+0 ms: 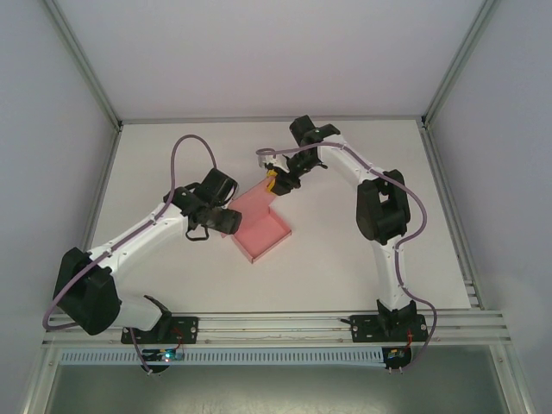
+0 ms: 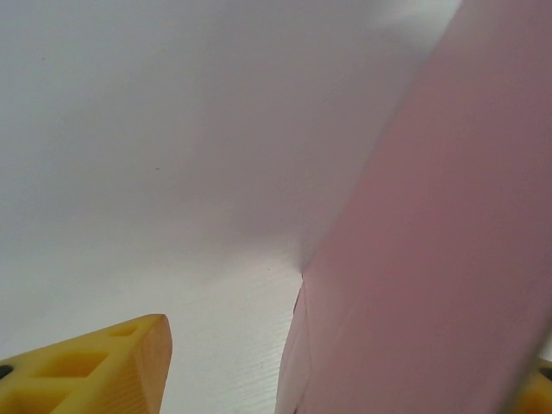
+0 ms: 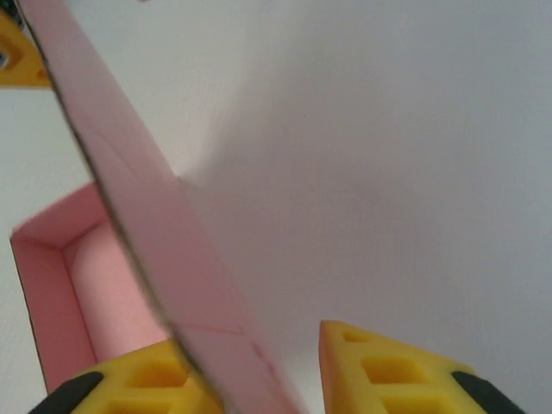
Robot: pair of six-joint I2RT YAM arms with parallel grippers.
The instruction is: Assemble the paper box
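Observation:
The pink paper box (image 1: pixel 261 226) lies half folded at the table's middle, with raised walls at its near and right sides and a flap rising at the back. My left gripper (image 1: pixel 231 221) is at its left edge. In the left wrist view the gripper (image 2: pixel 345 371) is open, and a pink panel (image 2: pixel 431 259) stands between its widely spread yellow fingers (image 2: pixel 95 371). My right gripper (image 1: pixel 272 183) is at the back flap. It (image 3: pixel 250 345) is open around the flap's edge (image 3: pixel 164 259), which rests against the left finger (image 3: pixel 138 379) and stands clear of the right one (image 3: pixel 397 371).
White table (image 1: pixel 345 259) with the enclosure's walls and aluminium posts (image 1: pixel 86 78) around it. A rail (image 1: pixel 285 323) runs along the near edge. The box's open inside (image 3: pixel 60 259) shows left of the flap, and a yellow finger (image 3: pixel 13 52) sits at the flap's far end.

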